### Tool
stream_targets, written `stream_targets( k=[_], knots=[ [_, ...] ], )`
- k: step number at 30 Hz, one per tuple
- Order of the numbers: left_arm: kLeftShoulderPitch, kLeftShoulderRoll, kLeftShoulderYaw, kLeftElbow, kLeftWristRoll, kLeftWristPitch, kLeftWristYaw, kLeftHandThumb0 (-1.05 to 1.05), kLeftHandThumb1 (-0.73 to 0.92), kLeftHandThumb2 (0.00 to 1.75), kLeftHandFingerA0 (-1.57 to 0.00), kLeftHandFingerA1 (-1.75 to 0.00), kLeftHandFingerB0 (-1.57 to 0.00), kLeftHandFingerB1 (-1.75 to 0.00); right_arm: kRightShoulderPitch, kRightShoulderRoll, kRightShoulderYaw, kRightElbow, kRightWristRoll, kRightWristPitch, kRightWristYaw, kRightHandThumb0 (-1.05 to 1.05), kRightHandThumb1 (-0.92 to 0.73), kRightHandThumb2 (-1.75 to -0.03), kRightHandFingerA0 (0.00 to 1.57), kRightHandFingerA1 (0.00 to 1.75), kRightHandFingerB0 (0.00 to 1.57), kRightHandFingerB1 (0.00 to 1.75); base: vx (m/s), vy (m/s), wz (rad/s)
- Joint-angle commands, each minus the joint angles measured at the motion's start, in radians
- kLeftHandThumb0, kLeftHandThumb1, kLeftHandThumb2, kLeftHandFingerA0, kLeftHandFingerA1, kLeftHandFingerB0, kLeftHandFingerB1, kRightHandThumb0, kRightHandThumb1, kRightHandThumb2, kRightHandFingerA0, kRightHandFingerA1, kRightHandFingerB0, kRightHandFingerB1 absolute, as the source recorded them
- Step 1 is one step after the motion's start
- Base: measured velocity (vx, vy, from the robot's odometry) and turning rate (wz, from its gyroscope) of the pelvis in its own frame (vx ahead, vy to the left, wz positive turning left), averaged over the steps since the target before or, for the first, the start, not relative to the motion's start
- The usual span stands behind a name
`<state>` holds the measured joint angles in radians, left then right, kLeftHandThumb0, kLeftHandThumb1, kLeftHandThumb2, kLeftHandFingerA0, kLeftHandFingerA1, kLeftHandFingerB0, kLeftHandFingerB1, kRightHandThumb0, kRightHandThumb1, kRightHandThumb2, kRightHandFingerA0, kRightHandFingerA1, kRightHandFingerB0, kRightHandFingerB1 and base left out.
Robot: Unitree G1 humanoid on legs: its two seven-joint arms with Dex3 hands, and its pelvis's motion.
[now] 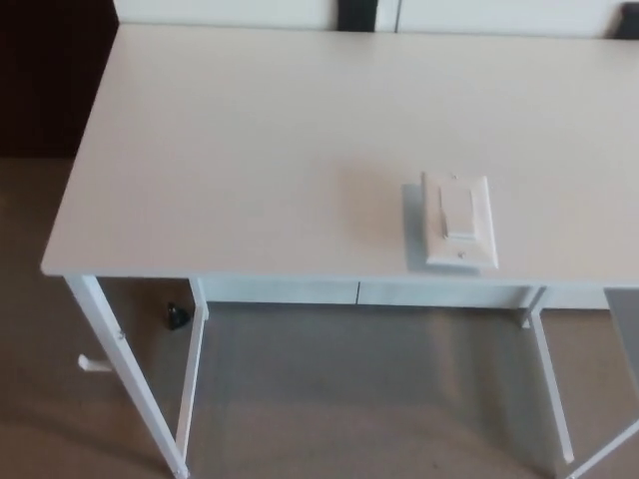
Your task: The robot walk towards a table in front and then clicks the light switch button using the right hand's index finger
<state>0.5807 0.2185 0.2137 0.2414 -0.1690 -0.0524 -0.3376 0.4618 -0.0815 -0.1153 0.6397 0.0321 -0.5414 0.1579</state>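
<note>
The light switch [458, 222] is lying flat on the white bench [250, 160], close to its near edge and right of centre, its long axis running near to far. Neither hand is showing, so their state cannot be told. Sitting to the right, the switch is probably favouring the right arm's reach

Matt white surfaces over a dull brown floor

The table [250, 150] top looks smooth and matt; its thin legs [130, 374] appear painted metal. The light switch [459, 220] looks like smooth white plastic. The floor [349, 399] has a faint sheen.
</note>
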Motion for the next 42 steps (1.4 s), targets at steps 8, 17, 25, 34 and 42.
stream_targets(
  k=[8, 17, 25, 34, 42],
  knots=[
    [-0.003, 0.010, -0.008, 0.001, 0.031, -0.035, 0.013, -0.21, 0.61, 0.58, -0.48, -0.44, -0.35, -0.38, -0.002, -0.025, 0.013, -0.009, -0.030, -0.006, -0.022, -0.70, -0.33, -0.70, 0.88, 0.53, 0.66, 0.48, 0.10, -0.104, 0.08],
    [-0.002, 0.020, -0.012, 0.025, 0.053, -0.078, 0.016, -0.23, 0.61, 0.57, -0.52, -0.46, -0.37, -0.39, -0.031, -0.035, 0.022, 0.053, -0.031, -0.031, -0.026, -0.65, -0.40, -0.54, 0.96, 0.48, 0.72, 0.42, 0.01, -0.012, -0.02],
    [0.002, 0.021, -0.011, 0.019, 0.056, -0.081, 0.019, -0.24, 0.60, 0.58, -0.54, -0.46, -0.38, -0.39, -0.035, -0.039, 0.028, 0.054, -0.025, -0.010, -0.017, -0.68, -0.33, -0.69, 0.89, 0.53, 0.67, 0.48, 0.04, 0.170, -0.02],
    [-0.002, 0.023, -0.016, 0.019, 0.076, -0.101, 0.033, -0.21, 0.61, 0.58, -0.59, -0.49, -0.39, -0.40, -0.017, -0.035, 0.030, -0.005, -0.021, 0.030, -0.015, -0.57, -0.40, -0.53, 0.92, 0.46, 0.71, 0.41, 0.07, -0.027, 0.07],
    [-0.006, 0.028, -0.015, 0.017, 0.078, -0.095, 0.039, -0.22, 0.60, 0.58, -0.59, -0.48, -0.39, -0.40, -0.021, -0.034, 0.037, -0.022, -0.031, 0.053, -0.021, -0.62, -0.31, -0.73, 0.92, 0.60, 0.64, 0.51, 0.00, 0.000, 0.00]
  ],
)
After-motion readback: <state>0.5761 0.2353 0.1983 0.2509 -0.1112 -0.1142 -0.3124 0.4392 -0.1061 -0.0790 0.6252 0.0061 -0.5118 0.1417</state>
